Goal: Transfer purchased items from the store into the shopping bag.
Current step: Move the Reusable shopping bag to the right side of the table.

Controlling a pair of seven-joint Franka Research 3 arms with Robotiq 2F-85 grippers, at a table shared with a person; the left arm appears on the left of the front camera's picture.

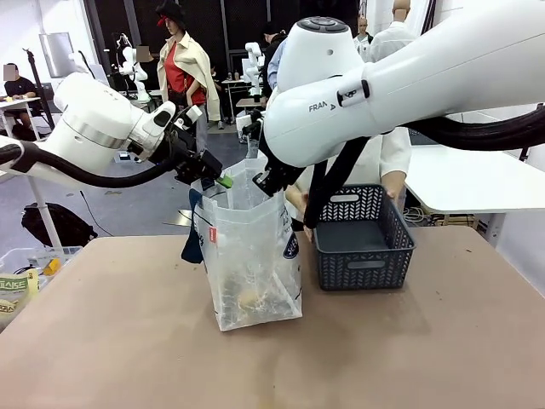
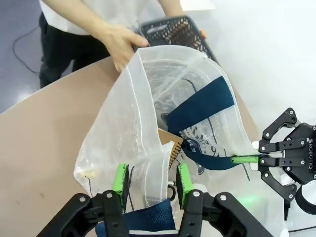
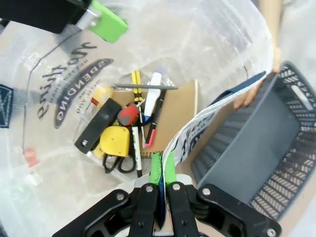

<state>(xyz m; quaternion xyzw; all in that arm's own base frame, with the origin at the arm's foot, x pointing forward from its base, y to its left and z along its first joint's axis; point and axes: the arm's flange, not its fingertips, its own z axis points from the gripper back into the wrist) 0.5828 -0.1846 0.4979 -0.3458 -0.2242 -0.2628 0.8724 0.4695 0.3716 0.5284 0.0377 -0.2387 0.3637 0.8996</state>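
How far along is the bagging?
Nearly done: the grey basket looks bare, and the goods, black-handled scissors among them, lie inside the clear bag. The right gripper pinches the bag's rim; the left gripper stands open at the opposite rim. Only letting go seems left.

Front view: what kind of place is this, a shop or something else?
Probably a robotics lab or demo hall, not a real shop: more white robot arms stand at other tables behind, people sit at desks, and the shopping bag and basket sit on a plain work table.
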